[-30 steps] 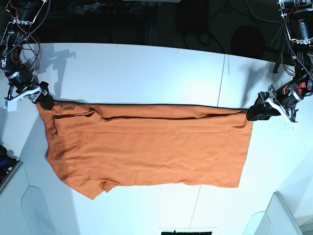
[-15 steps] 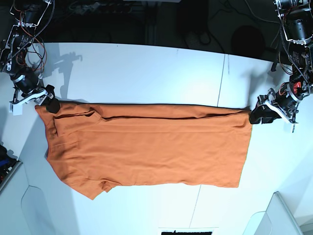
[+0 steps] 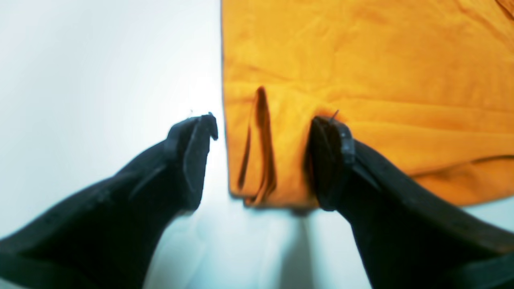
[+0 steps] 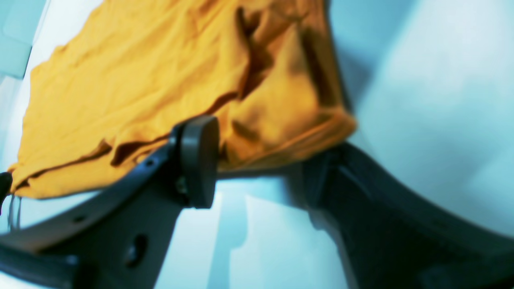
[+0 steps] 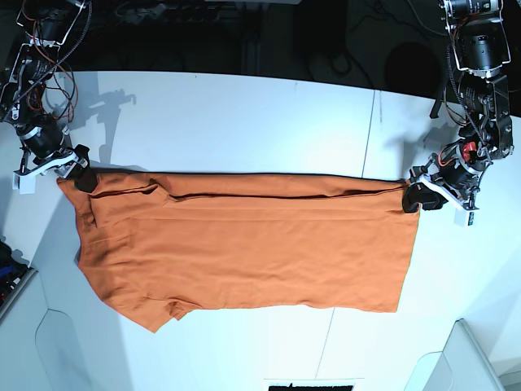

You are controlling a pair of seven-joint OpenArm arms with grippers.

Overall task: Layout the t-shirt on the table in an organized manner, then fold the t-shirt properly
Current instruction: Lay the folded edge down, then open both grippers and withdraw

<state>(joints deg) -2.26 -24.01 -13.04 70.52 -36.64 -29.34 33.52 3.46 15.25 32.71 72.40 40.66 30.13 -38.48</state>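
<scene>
The orange t-shirt (image 5: 244, 240) lies flat on the white table (image 5: 244, 114), folded lengthwise into a wide band, with a sleeve at the front left. My left gripper (image 5: 413, 198) sits at the shirt's right far corner. In the left wrist view it (image 3: 269, 124) is open, one finger on the bare table and the other on the t-shirt (image 3: 361, 60), with the folded corner between them. My right gripper (image 5: 79, 175) is at the left far corner. Its jaws (image 4: 261, 168) stand apart, and the bunched corner of the t-shirt (image 4: 140, 88) touches the right finger.
A thin dark seam (image 5: 370, 138) crosses the table on the right. Cables and dark equipment (image 5: 269, 32) sit behind the far edge. White panels stand at the front left (image 5: 24, 326) and front right (image 5: 480, 358) corners.
My left gripper has shifted inward onto the shirt's right far corner. The right gripper has edged slightly toward the left corner. The shirt has barely moved.
</scene>
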